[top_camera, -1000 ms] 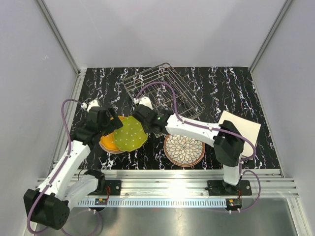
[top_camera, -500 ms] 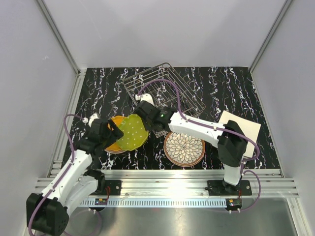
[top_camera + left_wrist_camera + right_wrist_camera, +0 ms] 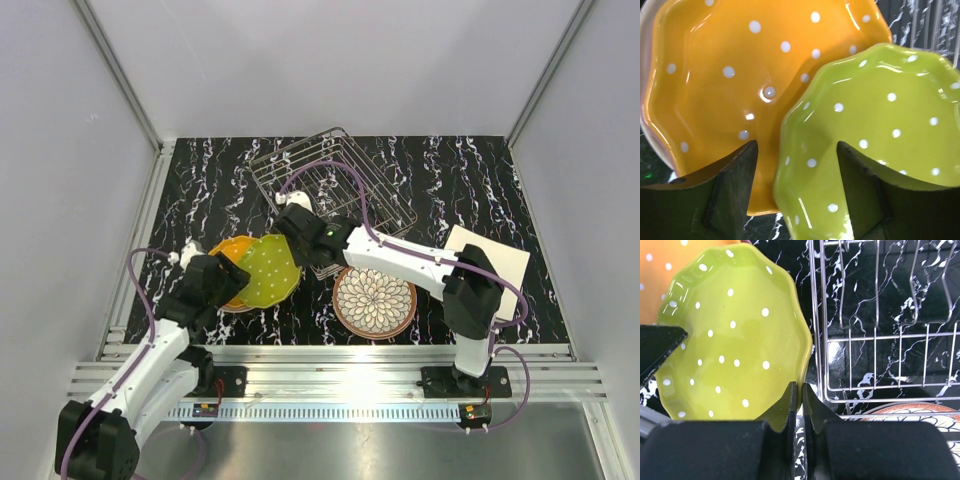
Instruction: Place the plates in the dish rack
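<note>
Black marbled surface (image 3: 450, 170) underneath. Right pincer (image 3: 800, 405) pinches the rim of the lime-green plate (image 3: 735, 340), dish rack (image 3: 875, 336) to its right; left pincer (image 3: 796, 150) stands spread.

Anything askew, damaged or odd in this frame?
The dish rack sits turned at an angle to the edges of the table, with no plate in it. The green plate, pinched at its rim by the right pincer, overlaps the orange plate. Nothing looks broken or spilled.
</note>
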Tool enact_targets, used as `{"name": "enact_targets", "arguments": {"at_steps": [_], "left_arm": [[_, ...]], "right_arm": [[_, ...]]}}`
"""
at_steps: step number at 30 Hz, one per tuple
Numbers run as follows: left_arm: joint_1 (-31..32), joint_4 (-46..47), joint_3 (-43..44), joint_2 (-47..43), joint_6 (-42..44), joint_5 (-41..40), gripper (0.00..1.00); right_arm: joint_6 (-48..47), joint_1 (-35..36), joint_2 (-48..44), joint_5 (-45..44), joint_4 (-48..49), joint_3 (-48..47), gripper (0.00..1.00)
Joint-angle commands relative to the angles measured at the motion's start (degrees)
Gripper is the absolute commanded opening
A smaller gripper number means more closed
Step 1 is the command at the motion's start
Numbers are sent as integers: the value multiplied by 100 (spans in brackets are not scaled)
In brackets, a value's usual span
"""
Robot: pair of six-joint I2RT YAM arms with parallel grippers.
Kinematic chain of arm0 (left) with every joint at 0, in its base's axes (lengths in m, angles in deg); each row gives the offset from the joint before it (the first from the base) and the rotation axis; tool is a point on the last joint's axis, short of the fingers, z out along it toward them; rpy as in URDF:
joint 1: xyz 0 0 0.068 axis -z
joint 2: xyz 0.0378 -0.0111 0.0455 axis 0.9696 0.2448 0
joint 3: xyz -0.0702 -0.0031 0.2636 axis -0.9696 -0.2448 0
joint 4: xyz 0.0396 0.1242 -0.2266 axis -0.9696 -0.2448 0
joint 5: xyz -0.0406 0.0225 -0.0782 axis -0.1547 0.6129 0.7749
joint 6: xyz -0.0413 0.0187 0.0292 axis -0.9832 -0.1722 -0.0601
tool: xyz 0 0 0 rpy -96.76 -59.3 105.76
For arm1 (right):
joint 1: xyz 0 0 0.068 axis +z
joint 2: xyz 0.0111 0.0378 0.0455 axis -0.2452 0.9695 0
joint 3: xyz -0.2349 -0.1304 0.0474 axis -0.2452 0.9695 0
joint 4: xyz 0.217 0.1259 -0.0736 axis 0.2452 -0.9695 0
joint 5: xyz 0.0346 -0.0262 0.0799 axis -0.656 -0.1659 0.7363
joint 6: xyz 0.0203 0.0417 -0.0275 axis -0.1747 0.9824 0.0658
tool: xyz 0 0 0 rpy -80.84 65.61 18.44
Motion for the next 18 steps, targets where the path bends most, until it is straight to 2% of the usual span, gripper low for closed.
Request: {"name": "enact_targets", "arguments": {"at_steps": [1, 7, 10, 11, 13, 14, 18], "left_arm": [[-24, 625, -254, -234, -191, 139, 63], [-24, 573, -395, -182, -174, 70, 47], [-24, 529, -430, -208, -191, 96, 32], [-24, 503, -439, -243, -235, 96, 20], [-24, 406, -404, -428, -270, 122, 10], [-24, 362, -386, -602, -288, 114, 1], [-24, -24, -140, -1156, -280, -18, 0]], "right_arm": [[130, 1, -281, 448, 17, -249, 0], [244, 2, -246, 905, -88, -319, 0], [306, 28, -219, 1099, -123, -337, 0], [306, 37, -219, 1125, -132, -328, 0], [341, 45, -228, 1152, -176, -285, 0], [350, 54, -245, 1187, -185, -258, 0], [438, 72, -333, 1310, -89, -135, 0]]}}
